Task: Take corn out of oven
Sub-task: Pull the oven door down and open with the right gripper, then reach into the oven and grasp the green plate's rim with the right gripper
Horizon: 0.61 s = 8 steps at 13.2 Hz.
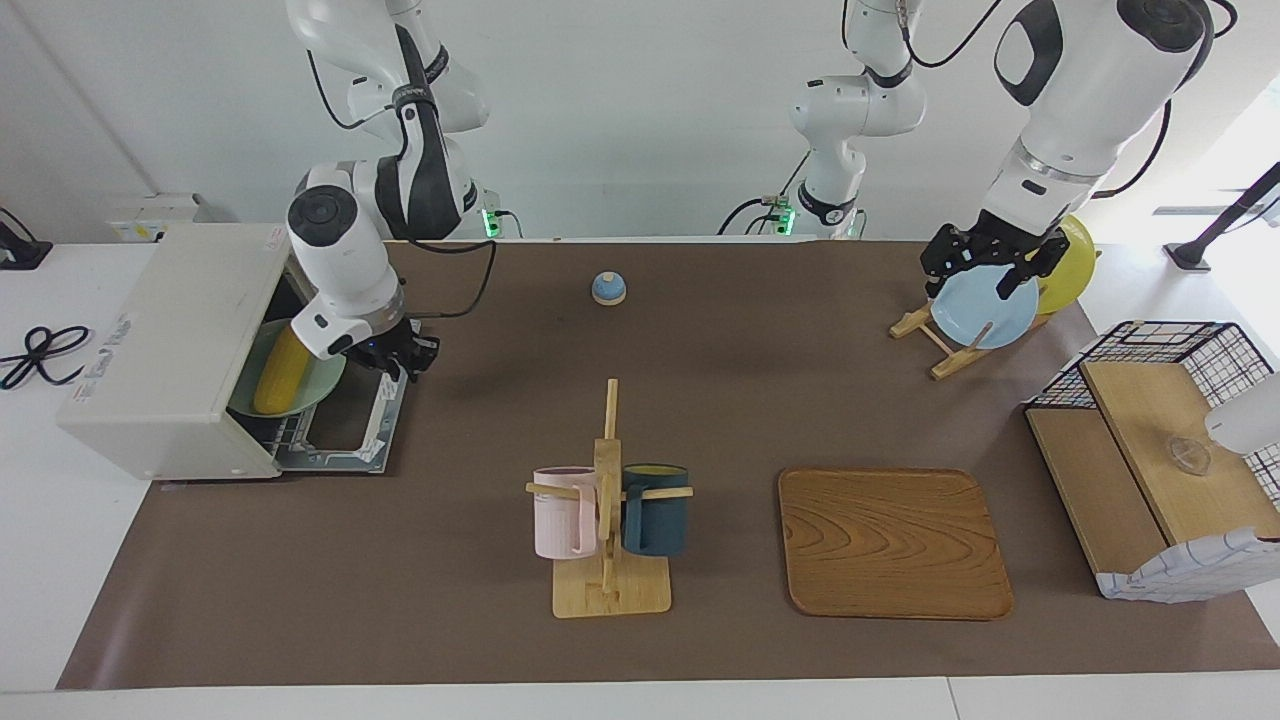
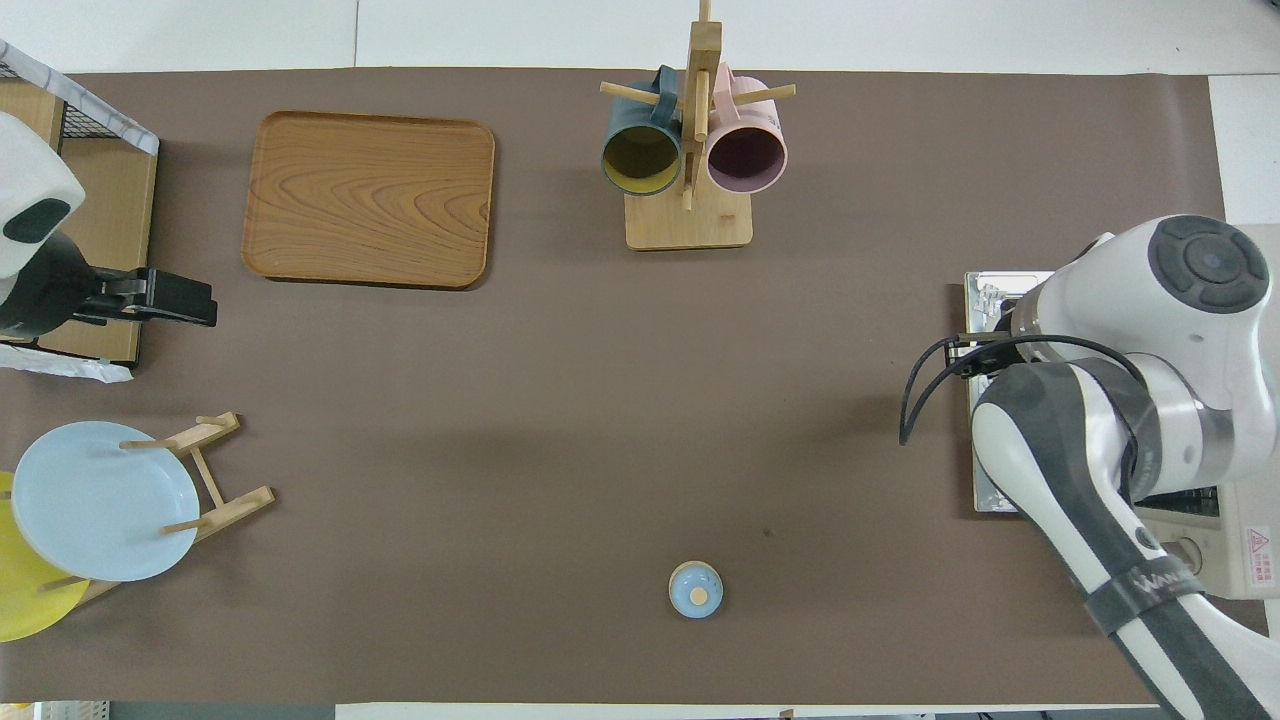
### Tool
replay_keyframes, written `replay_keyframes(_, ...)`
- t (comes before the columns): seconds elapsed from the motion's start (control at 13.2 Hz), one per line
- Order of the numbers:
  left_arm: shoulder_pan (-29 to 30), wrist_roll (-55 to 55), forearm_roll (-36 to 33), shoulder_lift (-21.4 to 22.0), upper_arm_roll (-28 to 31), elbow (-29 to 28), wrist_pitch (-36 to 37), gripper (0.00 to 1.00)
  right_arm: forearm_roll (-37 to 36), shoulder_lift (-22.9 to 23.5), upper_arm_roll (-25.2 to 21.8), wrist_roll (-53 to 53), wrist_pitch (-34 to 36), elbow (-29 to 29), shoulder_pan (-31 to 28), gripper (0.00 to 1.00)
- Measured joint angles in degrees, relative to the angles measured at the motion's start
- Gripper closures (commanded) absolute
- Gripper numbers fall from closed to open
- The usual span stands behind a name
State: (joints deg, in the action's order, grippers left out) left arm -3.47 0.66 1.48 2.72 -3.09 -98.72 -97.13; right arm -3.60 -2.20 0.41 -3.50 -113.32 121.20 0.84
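The yellow corn (image 1: 274, 378) lies on a pale green plate (image 1: 322, 386) on the rack inside the cream-white oven (image 1: 170, 340). The oven's door (image 1: 350, 432) hangs open, flat over the table. My right gripper (image 1: 402, 358) hovers over that door, right beside the plate's rim, and its wrist covers the corn's upper end. Nothing shows in its grip. From overhead the right arm hides the corn, and only the door (image 2: 992, 300) and the oven's knob corner (image 2: 1250, 540) show. My left gripper (image 1: 985, 262) waits open and empty, up in the air at the left arm's end of the table.
A mug rack (image 1: 610, 500) with a pink and a dark blue mug stands mid-table, with a wooden tray (image 1: 893, 543) beside it. A small blue bell (image 1: 608, 288) sits near the robots. A plate rack holds a blue plate (image 1: 985, 310) and a yellow plate (image 1: 1072, 262). Beside it stands a wire basket (image 1: 1150, 340).
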Motion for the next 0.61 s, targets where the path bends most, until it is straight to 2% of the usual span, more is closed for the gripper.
replay_keyframes(0.3,0.0,0.0,0.0,0.0,0.0,-0.4,-0.6,0.00,0.0,-1.2,-0.2,5.6,0.7,1.8,-5.2,0.67)
replay_keyframes(0.61,0.0,0.0,0.0,0.0,0.0,-0.8,-2.0,0.00,0.0,-1.2,-0.2,5.8,-2.8,5.0,-5.4,0.67)
